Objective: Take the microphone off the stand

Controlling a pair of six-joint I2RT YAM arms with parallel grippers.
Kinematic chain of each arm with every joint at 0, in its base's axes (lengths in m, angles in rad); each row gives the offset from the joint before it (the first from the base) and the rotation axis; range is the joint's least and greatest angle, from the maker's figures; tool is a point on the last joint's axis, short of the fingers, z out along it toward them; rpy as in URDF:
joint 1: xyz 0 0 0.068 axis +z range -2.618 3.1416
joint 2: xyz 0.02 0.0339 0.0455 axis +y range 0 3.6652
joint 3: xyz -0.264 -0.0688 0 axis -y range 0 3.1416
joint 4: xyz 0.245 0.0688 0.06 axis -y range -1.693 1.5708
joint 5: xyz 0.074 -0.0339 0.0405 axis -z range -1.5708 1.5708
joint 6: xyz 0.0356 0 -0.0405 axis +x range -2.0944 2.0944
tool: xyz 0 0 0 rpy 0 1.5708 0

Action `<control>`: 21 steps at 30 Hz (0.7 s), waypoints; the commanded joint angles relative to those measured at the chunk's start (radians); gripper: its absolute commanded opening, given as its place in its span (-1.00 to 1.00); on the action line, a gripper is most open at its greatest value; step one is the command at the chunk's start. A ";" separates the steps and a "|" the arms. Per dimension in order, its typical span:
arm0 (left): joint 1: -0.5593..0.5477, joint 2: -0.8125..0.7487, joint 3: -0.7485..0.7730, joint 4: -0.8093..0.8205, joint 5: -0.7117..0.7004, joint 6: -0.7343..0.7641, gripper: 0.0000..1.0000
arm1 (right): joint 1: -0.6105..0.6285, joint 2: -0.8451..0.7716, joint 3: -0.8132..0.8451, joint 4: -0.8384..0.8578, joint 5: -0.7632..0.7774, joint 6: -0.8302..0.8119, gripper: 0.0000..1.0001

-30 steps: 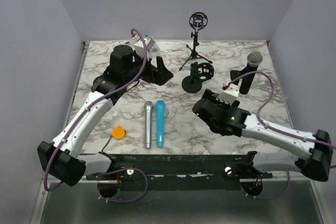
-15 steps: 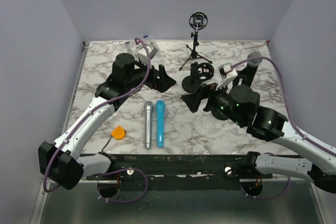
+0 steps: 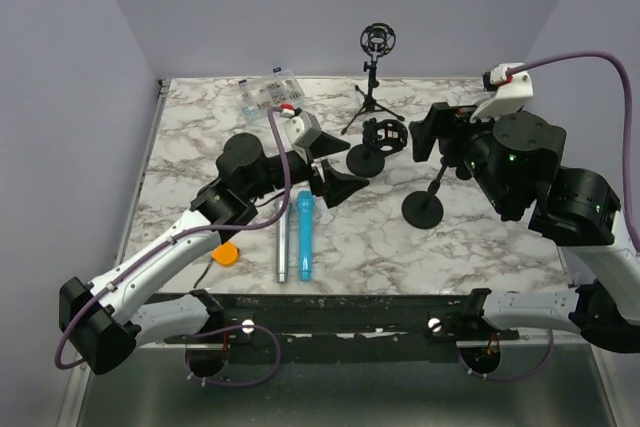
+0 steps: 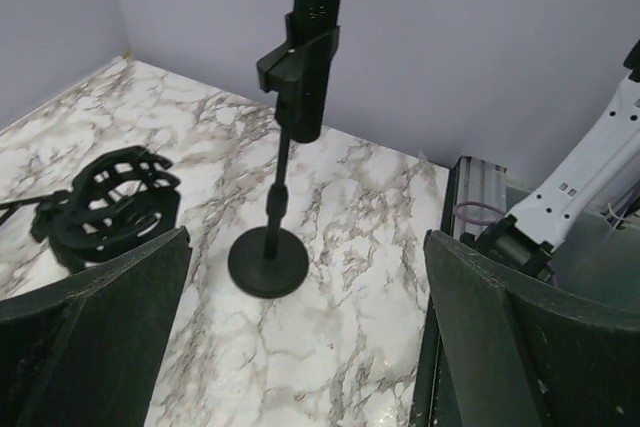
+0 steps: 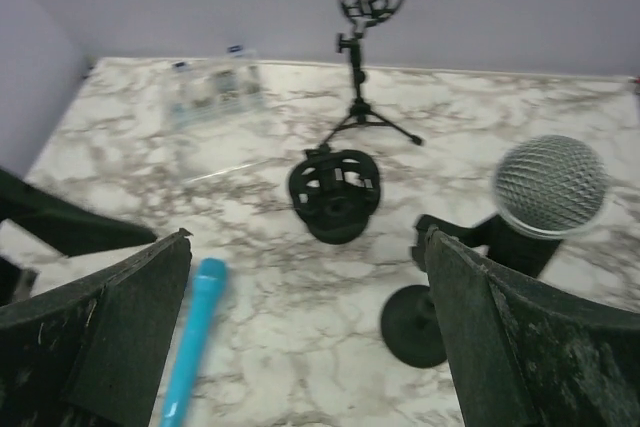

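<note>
The microphone (image 4: pixel 311 37), black with a silver mesh head (image 5: pixel 552 185), stands upright in the clip of a black stand (image 4: pixel 268 260) with a round base (image 3: pixel 423 209). My left gripper (image 3: pixel 338 165) is open well above the table to the left of the stand and faces it, with bare marble between its fingers (image 4: pixel 95 337). My right gripper (image 3: pixel 445 139) hangs open above the stand, nothing between its fingers (image 5: pixel 545 347); the mesh head lies just beyond its right finger. In the top view the right arm hides the microphone.
A blue microphone (image 3: pixel 304 235) and a silver one (image 3: pixel 282 237) lie side by side at the front centre, an orange piece (image 3: pixel 227 253) to their left. A shock mount on a round base (image 3: pixel 378 142), a tripod stand (image 3: pixel 372 77) and a clear box (image 3: pixel 268 92) stand further back.
My right arm has lifted off the table and swung back to the right, above the stand. My left gripper has moved from the back left toward the centre and turned to face the stand.
</note>
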 commanded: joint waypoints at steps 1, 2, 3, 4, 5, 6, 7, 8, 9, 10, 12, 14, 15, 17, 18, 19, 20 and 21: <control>-0.117 0.048 0.005 0.166 -0.112 0.046 0.98 | 0.004 -0.022 -0.008 -0.142 0.315 -0.069 0.99; -0.137 0.065 0.005 0.193 -0.133 0.056 0.97 | 0.004 -0.028 -0.015 -0.143 0.337 -0.068 1.00; -0.159 0.080 0.007 0.218 -0.147 0.068 0.98 | 0.002 -0.034 -0.016 -0.142 0.357 -0.068 1.00; -0.180 0.099 0.011 0.245 -0.161 0.079 0.98 | 0.004 -0.034 -0.010 -0.149 0.366 -0.062 1.00; -0.199 0.114 0.019 0.258 -0.179 0.088 0.98 | 0.003 -0.034 -0.001 -0.153 0.383 -0.056 1.00; -0.215 0.136 0.034 0.263 -0.192 0.097 0.98 | 0.003 -0.033 -0.001 -0.152 0.402 -0.057 1.00; -0.228 0.154 0.048 0.263 -0.203 0.105 0.97 | 0.004 -0.027 -0.007 -0.145 0.425 -0.065 1.00; -0.244 0.174 0.068 0.257 -0.216 0.113 0.97 | 0.002 -0.016 -0.016 -0.135 0.434 -0.086 1.00; -0.253 0.192 0.083 0.251 -0.228 0.117 0.98 | 0.001 -0.003 -0.012 -0.132 0.431 -0.094 1.00; -0.262 0.211 0.103 0.247 -0.240 0.119 0.97 | 0.002 0.011 0.001 -0.132 0.430 -0.098 1.00; -0.272 0.247 0.138 0.231 -0.258 0.110 0.98 | -0.002 0.026 0.036 -0.136 0.451 -0.100 0.99; -0.274 0.282 0.179 0.193 -0.305 0.098 0.97 | -0.003 0.024 0.051 -0.098 0.476 -0.142 0.99; -0.275 0.300 0.202 0.156 -0.347 0.087 0.98 | -0.008 0.027 0.047 -0.052 0.480 -0.181 0.99; -0.273 0.326 0.246 0.101 -0.409 0.073 0.98 | -0.033 0.067 0.045 0.007 0.467 -0.242 0.99; -0.274 0.332 0.252 0.098 -0.408 0.075 0.97 | -0.061 0.094 0.050 0.005 0.434 -0.249 0.99; -0.275 0.331 0.252 0.106 -0.395 0.072 0.97 | -0.119 0.130 0.057 -0.003 0.390 -0.245 0.99; -0.275 0.329 0.248 0.119 -0.384 0.065 0.97 | -0.184 0.155 0.063 -0.019 0.325 -0.231 1.00; -0.274 0.324 0.243 0.126 -0.379 0.055 0.97 | -0.258 0.171 0.064 -0.022 0.273 -0.222 0.99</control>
